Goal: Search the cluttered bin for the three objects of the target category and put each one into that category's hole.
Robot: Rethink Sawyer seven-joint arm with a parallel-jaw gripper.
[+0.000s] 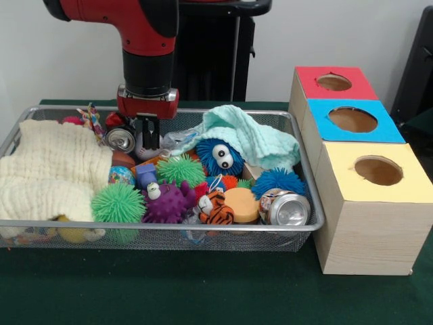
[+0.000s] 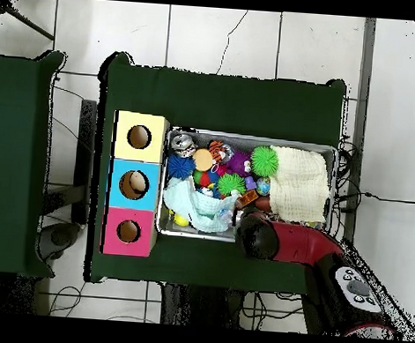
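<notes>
The silver wire-mesh bin [image 1: 162, 228] lies on the green table, full of toys; it also shows in the overhead view [image 2: 249, 135]. My gripper [image 1: 149, 135] hangs low in the bin's far left part, right beside a silver can [image 1: 122, 139] lying on its side. A second can [image 1: 285, 208] lies at the near right corner. Spiky balls fill the middle: green [image 1: 118, 202], green [image 1: 181, 169], purple [image 1: 169, 202], blue [image 1: 279, 181] and a blue one with eyes [image 1: 220, 157]. In the overhead view the arm [image 2: 286, 241] hides the gripper.
Three wooden boxes with round holes stand right of the bin: red top [image 1: 335, 82], blue top [image 1: 353, 120], yellow top [image 1: 377, 170]. A cream cloth [image 1: 54, 169] covers the bin's left end, a mint cloth [image 1: 254, 139] the far right. A tiger toy [image 1: 215, 208] and an orange disc [image 1: 242, 203] lie near the front.
</notes>
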